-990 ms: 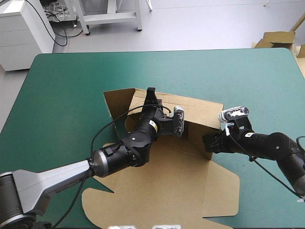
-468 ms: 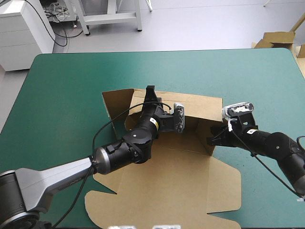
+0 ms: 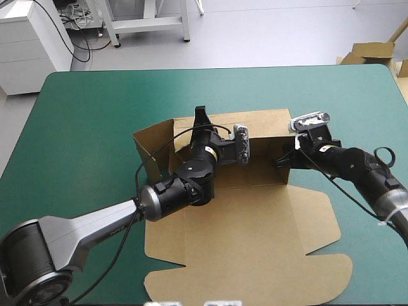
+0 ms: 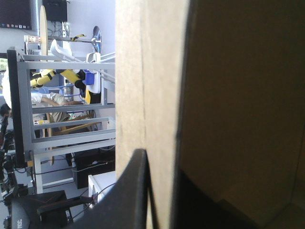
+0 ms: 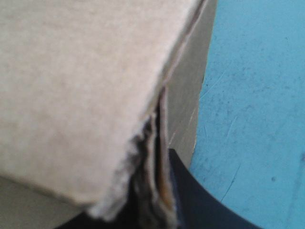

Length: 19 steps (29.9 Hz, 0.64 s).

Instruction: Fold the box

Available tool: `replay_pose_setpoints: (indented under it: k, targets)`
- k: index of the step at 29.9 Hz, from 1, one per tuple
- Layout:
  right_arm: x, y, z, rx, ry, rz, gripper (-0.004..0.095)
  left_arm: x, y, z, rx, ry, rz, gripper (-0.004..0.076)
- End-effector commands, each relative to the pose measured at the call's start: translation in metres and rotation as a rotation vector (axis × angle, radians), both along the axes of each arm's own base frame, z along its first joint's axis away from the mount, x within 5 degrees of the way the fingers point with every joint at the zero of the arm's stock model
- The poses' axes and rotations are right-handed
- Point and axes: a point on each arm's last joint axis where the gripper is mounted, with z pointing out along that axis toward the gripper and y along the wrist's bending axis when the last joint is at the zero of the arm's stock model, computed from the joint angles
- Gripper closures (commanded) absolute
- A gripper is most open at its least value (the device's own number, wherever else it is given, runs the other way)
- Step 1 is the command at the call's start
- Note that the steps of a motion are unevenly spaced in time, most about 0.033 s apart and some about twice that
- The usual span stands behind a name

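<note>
Teal-green cover runs over the whole table (image 3: 83,108). The box (image 3: 255,236) lies at its middle, a cut sheet of brown board whose near part rests flat and reaches toward the near edge. At the sheet's far left corner a flap (image 3: 152,143) angles outward to the left. Just right of it the left pincer (image 3: 201,121) reaches over the raised far wall (image 3: 264,127) from the near side, all but closed with the wall's board pinched in it. In the left wrist view one black finger (image 4: 128,195) lies on the pale face of the board, and the other face is in shadow. The wall stands roughly upright along the sheet's far edge and runs right to a corner. There the right pincer (image 3: 282,162) comes in from the right and is clamped narrowly on the end of the wall. Its wrist view shows several layers of board edge squeezed beside a black finger (image 5: 195,205), with bare cover beyond. Off the table's far right corner sits more brown board (image 3: 370,50).
</note>
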Motion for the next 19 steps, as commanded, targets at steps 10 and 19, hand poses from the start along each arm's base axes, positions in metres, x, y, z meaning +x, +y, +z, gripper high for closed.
replay_pose_setpoints:
  k: [10, 19]
  targets:
    - [0.001, 0.041, 0.015, -0.046, -0.045, 0.091, 0.0893, -0.011, -0.012, -0.015, -0.093, 0.129, -0.032, 0.0731]
    - [0.000, 0.040, 0.013, -0.064, -0.016, 0.077, 0.0908, -0.011, -0.014, -0.015, -0.104, 0.132, -0.045, 0.0687]
